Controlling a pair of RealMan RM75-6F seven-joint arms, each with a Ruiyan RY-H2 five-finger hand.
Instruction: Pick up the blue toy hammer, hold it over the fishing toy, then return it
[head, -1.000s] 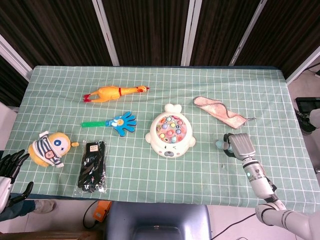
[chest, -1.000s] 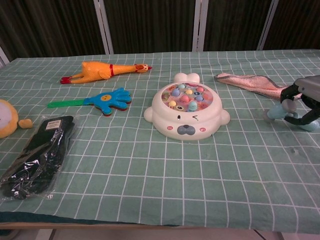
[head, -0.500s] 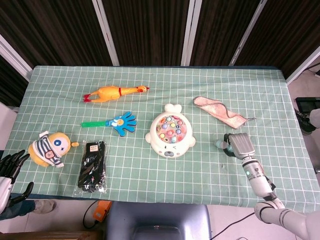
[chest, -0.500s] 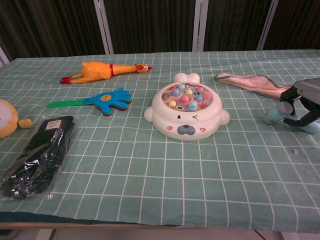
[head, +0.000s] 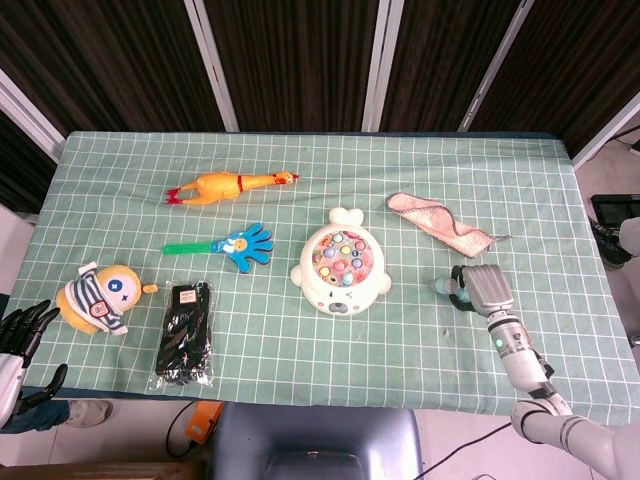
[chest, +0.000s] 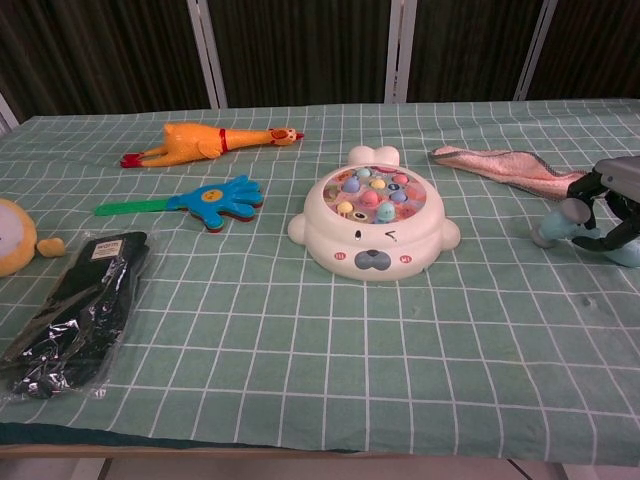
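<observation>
We see right hand (chest: 612, 212) over hammer (chest: 556, 224), fingers loosely curled round it, grip unclear; fishing toy (head: 341, 266) at 9 o'clock; left hand (head: 18, 345) far.

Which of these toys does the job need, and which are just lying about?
Needed: blue toy hammer, fishing toy, right hand.
Lying about: rubber chicken, hand clapper, stuffed doll, black gloves, pink cloth.
</observation>
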